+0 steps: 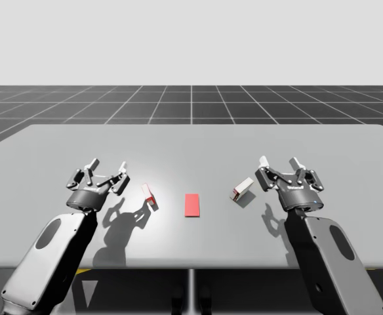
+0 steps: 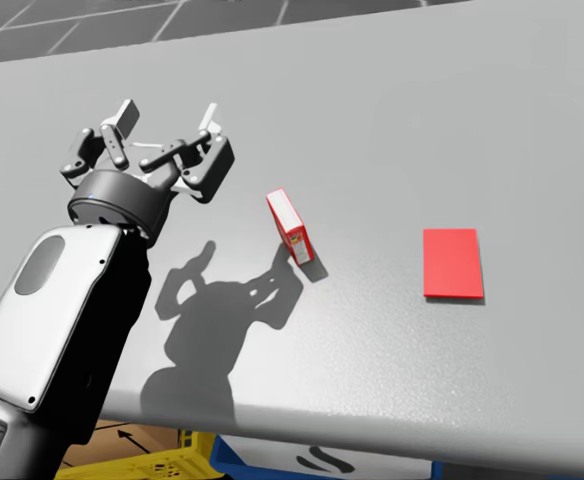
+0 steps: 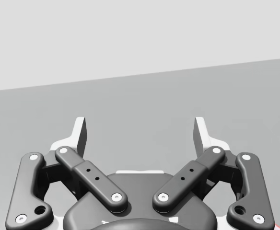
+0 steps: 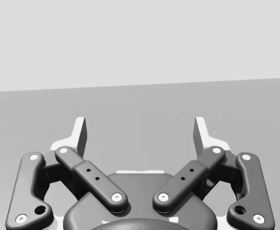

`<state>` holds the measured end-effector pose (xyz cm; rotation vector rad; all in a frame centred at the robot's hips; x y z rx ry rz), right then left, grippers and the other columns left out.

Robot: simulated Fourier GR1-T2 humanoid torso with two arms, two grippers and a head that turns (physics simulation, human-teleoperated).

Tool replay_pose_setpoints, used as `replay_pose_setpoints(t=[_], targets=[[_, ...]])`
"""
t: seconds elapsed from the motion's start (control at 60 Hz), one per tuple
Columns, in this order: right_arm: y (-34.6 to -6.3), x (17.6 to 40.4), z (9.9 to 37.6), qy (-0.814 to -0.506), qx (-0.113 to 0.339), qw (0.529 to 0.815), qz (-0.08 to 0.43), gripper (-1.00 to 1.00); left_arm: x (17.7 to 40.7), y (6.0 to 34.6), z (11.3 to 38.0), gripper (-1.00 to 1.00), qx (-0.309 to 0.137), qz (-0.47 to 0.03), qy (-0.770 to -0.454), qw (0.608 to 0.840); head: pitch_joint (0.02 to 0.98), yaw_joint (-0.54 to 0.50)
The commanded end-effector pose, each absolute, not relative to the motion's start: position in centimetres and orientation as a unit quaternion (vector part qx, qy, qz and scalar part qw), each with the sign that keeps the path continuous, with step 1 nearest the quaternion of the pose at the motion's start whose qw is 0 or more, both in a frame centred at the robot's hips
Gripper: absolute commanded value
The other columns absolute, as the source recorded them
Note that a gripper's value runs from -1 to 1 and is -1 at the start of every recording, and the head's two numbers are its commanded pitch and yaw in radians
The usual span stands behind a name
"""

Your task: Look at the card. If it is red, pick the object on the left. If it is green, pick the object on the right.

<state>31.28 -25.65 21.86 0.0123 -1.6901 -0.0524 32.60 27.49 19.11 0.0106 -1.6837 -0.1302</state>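
The left gripper (image 1: 107,166) is held wide open and empty, just beside the red-and-white box (image 1: 149,195) on the left, untouched. That box is judged the one to pick, since the card (image 1: 192,204) lying between the two boxes is red. The right gripper (image 1: 280,163) is likewise spread, empty, near the other box (image 1: 242,189).

Illegibly small print on the left box (image 2: 290,228)

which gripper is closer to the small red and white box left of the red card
Left. My left gripper hangs open just beside the small red and white box, not touching it. My right gripper is far off, past the flat red card.
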Motion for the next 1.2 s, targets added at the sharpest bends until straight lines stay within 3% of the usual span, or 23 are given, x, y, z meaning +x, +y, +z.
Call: replay_pose_setpoints(t=[0.017, 0.35, 0.583, 0.6, 0.85, 1.0, 1.2], targets=[[-25.7, 31.3, 21.8, -0.748, 0.005, 0.663, -0.023, -1.00, 32.6, 27.4, 19.0, -1.00, -0.002, -0.058, -0.743, 0.667, 0.859, 0.30], [-25.8, 31.2, 21.9, -0.749, 0.004, 0.662, -0.024, -1.00, 31.6, 26.8, 20.3, -1.00, -0.083, -0.060, -0.722, 0.684, 0.849, 0.29], [-25.9, 31.2, 21.9, -0.750, 0.005, 0.661, -0.024, -1.00, 28.8, 26.4, 21.4, -1.00, -0.120, -0.170, -0.679, 0.705, 0.834, 0.28], [-25.9, 31.2, 21.9, -0.750, 0.005, 0.661, -0.024, -1.00, 28.3, 26.6, 21.2, -1.00, -0.132, -0.187, -0.664, 0.712, 0.834, 0.28], [-25.8, 31.3, 21.8, -0.750, 0.004, 0.662, -0.022, -1.00, 26.7, 28.8, 18.8, -1.00, -0.158, -0.263, -0.629, 0.714, 0.830, 0.29], [-25.8, 31.4, 21.8, -0.750, 0.004, 0.661, -0.021, -1.00, 26.3, 29.6, 16.7, -1.00, -0.161, -0.285, -0.624, 0.710, 0.827, 0.29], [-25.8, 31.4, 21.7, -0.750, 0.004, 0.661, -0.019, -1.00, 26.8, 30.2, 13.8, -1.00, -0.174, -0.297, -0.599, 0.723, 0.826, 0.29]])
